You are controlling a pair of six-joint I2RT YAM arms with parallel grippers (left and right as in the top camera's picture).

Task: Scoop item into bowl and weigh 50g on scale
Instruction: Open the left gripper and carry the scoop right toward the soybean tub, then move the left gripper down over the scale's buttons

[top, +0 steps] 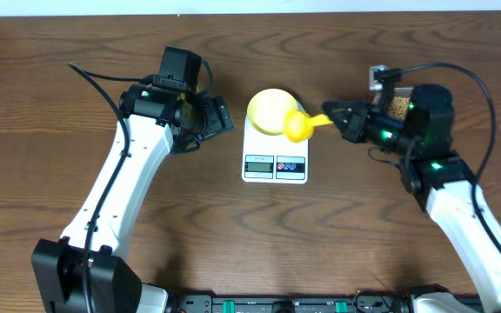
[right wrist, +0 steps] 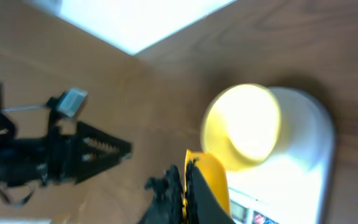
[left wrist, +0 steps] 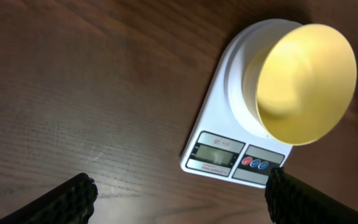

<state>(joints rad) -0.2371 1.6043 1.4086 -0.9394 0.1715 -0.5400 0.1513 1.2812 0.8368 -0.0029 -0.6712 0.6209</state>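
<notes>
Overhead: the bowl point(top: 272, 110) sits on the scale point(top: 275, 149) platform, so anything added gets weighed. The right gripper point(top: 335, 121) is clenched on the handle of the scoop point(top: 298, 127). Long axis of scoop runs across the table, cup end toward the bowl and at its rim; I judge it is placed for tipping. The beans point(top: 398, 106) lie in the tub point(top: 378, 78) behind the right wrist. The left gripper point(top: 218, 119) is released and empty, beside the scale.

Left wrist: the bowl looks empty. The display point(left wrist: 211, 155) is unreadable.

Right wrist: blurred, so the scoop's contents cannot be told.
</notes>
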